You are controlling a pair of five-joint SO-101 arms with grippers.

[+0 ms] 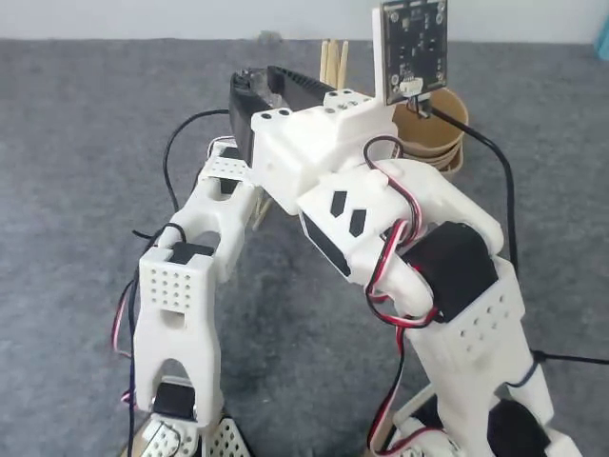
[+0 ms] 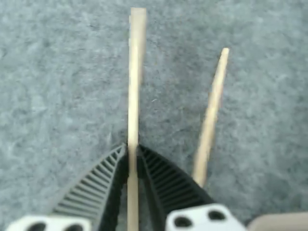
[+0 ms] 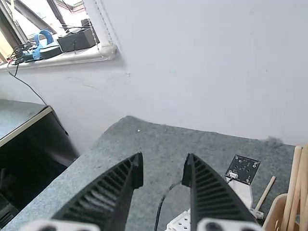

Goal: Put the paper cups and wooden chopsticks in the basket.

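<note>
My left gripper [image 2: 132, 148] is shut on a wooden chopstick [image 2: 136, 72], which sticks out past the fingertips over the grey carpet. A second chopstick [image 2: 211, 115] lies on the carpet just beside it, apart from the fingers. My right gripper [image 3: 163, 166] is open with nothing between its fingers, raised and pointing at the white wall. From above it shows as black fingers [image 1: 249, 90] over the left arm's wrist. A stack of brown paper cups [image 1: 440, 143] stands at the back right. More chopsticks [image 1: 333, 62] stand upright behind the arms.
The right arm's white body [image 1: 381, 219] hides the left gripper from above. A camera board [image 1: 414, 43] stands in front of the cups. Cables [image 1: 181, 152] trail over the grey carpet [image 1: 76, 190]. A tan rim [image 3: 280, 211] holds chopsticks [image 3: 299, 187].
</note>
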